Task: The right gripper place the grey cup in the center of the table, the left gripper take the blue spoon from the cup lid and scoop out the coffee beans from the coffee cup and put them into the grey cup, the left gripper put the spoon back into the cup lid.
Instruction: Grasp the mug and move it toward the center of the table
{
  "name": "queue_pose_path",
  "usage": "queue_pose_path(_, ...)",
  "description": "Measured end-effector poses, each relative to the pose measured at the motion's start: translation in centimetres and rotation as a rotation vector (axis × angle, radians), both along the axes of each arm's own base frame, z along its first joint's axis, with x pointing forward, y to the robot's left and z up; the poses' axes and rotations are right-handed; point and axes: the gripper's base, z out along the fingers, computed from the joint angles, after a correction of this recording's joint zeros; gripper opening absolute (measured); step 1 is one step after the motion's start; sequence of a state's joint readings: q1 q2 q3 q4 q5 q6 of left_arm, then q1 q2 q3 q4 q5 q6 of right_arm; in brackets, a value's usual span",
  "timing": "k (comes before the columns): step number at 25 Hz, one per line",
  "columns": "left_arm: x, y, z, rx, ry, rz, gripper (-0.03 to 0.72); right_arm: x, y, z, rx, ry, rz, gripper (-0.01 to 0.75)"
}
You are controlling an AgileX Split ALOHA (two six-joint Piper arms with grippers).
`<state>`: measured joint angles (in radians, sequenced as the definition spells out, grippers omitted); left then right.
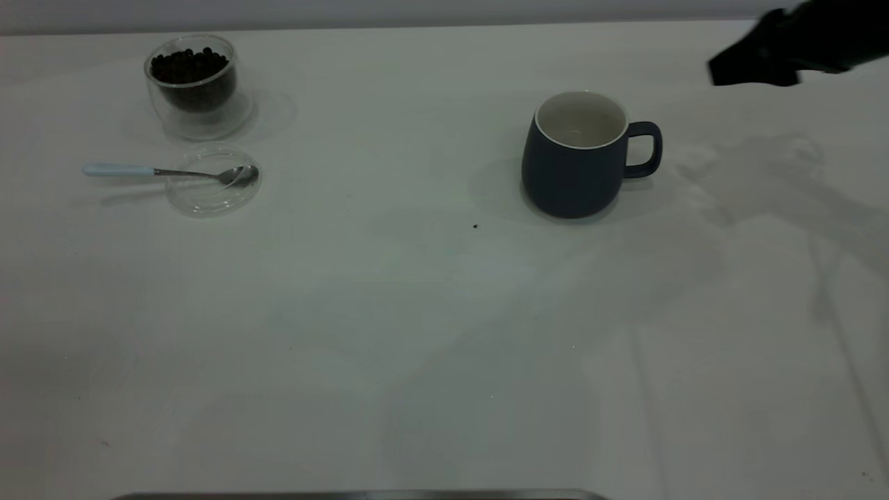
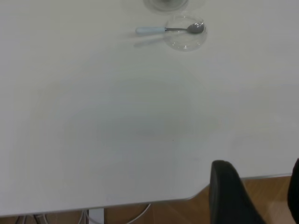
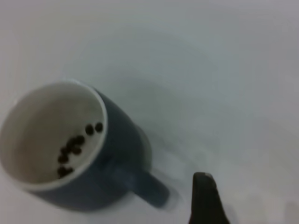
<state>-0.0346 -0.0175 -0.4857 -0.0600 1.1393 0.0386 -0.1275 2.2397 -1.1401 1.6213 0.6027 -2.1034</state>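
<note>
1. Left gripper (image 2: 254,196), black, wedge-shaped: visible only in the left wrist view, off the table edge; two dark fingers stand apart with nothing between them
2. Blue spoon (image 1: 167,171), pale light-blue handle and shiny metal bowl: lies near the far-left corner of the large off-white table (image 1: 389,333); bowl rests in the cup lid (image 1: 212,182), a small round clear disc; handle projects toward the left edge
3. Coffee cup (image 1: 194,87), short clear double-walled glass: stands upright just behind the lid, toward the far edge; holds dark roasted coffee beans (image 1: 189,66)
4. Grey cup (image 1: 578,156), rounded dark blue-grey ceramic mug with white interior: stands upright right of the table centre, nearer the far edge, handle toward the right edge; the right wrist view shows a few beans at its bottom
5. Right gripper (image 1: 753,59), black: raised above the far-right corner, apart from the mug; finger state cannot be determined
</note>
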Motion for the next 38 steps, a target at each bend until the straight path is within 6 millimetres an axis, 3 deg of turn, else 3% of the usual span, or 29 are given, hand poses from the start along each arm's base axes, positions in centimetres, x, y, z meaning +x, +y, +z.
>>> queue_pose_path(6, 0.0, 0.0, 0.0, 0.0, 0.0, 0.0, 0.379, 0.3, -0.3, -0.6, -0.036, 0.004, 0.017, 0.458)
queue_pose_path(15, 0.0, 0.0, 0.0, 0.0, 0.0, 0.0, 0.379, 1.0, 1.1, -4.8, -0.129, 0.053, 0.156, 0.458)
queue_pose_path(23, 0.0, 0.0, 0.0, 0.0, 0.0, 0.0, 0.379, 0.9, 2.4, -4.9, -0.172, 0.046, 0.254, 0.458)
queue_pose_path(38, 0.0, 0.0, 0.0, 0.0, 0.0, 0.0, 0.379, 1.3, 8.5, -4.8, -0.23, 0.004, 0.332, 0.458)
